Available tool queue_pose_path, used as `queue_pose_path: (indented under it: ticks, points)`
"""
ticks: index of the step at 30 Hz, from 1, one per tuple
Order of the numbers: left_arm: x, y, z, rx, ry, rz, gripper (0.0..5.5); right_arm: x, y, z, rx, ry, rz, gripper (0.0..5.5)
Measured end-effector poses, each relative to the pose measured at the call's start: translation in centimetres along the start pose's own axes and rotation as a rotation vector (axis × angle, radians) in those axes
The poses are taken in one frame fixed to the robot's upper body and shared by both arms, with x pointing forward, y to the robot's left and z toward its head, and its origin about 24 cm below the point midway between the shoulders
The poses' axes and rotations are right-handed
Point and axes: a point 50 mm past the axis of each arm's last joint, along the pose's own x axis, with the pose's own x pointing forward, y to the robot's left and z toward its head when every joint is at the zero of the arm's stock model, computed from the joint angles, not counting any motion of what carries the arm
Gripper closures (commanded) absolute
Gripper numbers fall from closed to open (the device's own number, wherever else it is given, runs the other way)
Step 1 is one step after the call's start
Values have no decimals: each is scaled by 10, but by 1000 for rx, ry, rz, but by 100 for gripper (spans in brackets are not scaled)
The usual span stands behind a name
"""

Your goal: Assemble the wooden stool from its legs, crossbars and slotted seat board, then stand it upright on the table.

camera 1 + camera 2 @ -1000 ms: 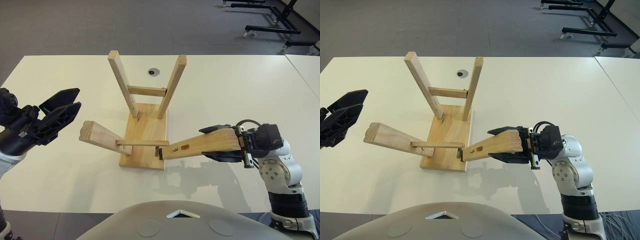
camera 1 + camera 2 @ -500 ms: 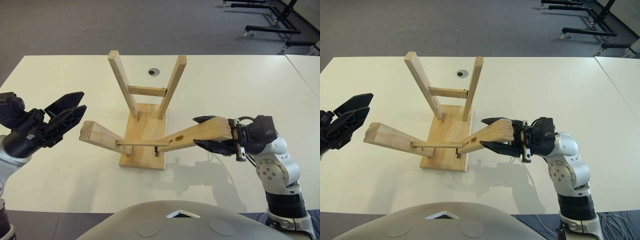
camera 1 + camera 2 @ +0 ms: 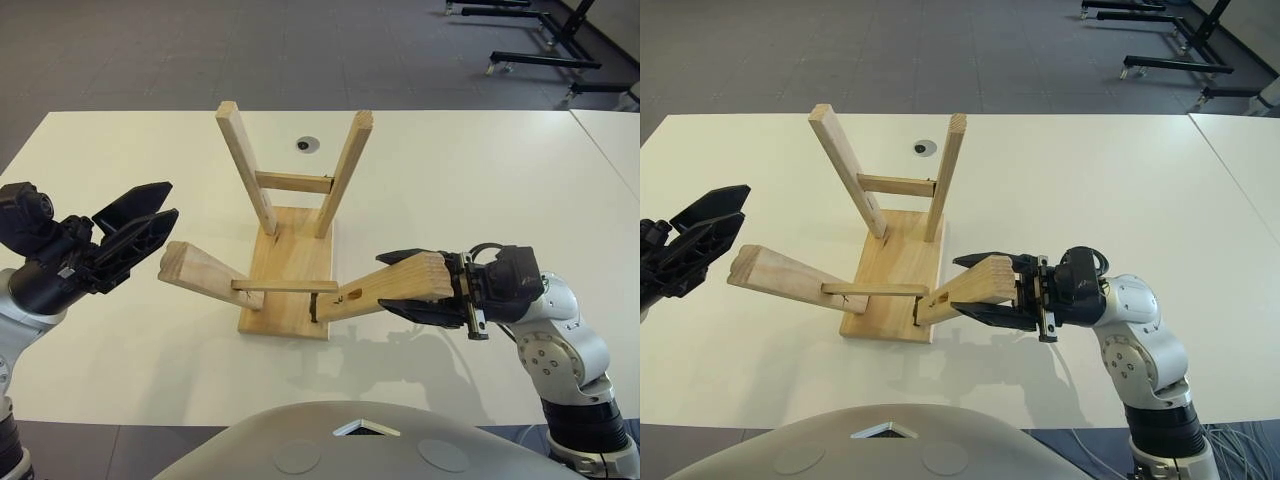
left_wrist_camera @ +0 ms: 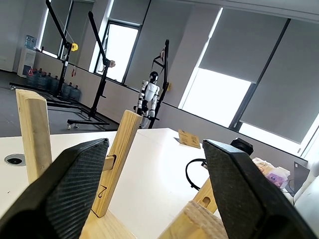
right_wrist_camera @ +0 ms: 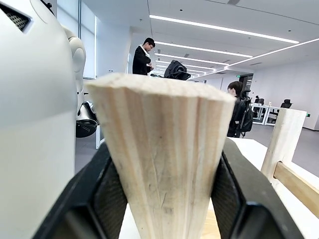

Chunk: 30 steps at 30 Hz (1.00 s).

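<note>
Seat board (image 3: 290,270) lies flat mid-table (image 3: 480,180). 2 legs stand in its far end, far-left leg (image 3: 246,166) and far-right leg (image 3: 343,172), joined by the far crossbar (image 3: 293,182). At the near end, the left near leg (image 3: 200,272) leans outward and carries the near crossbar (image 3: 283,287). The right near leg (image 3: 360,294) is tilted, with its low end at the board's near right corner. Right gripper (image 3: 405,283): jaws clamped on that leg's outer end. Left gripper (image 3: 165,200): jaws spread, just beside the left near leg's outer end, not touching.
</note>
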Motion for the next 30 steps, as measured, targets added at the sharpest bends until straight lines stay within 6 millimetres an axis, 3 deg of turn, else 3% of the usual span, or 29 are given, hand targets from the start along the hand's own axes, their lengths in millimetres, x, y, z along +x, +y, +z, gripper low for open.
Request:
queue_pose_path:
  ticks: [9,19,23,30]
  points:
    - [0,-2,-3,1,-3,1,205,1,-15,-8,17,44,-112,346]
    - [1,-1,-6,18,1,10,205,11,-14,-4,-9,73,-72,346]
    - [-1,9,-8,38,-39,90,205,15,-15,-1,-13,91,-66,346]
    - [15,3,-25,-49,-127,36,205,15,-20,2,-19,107,-42,346]
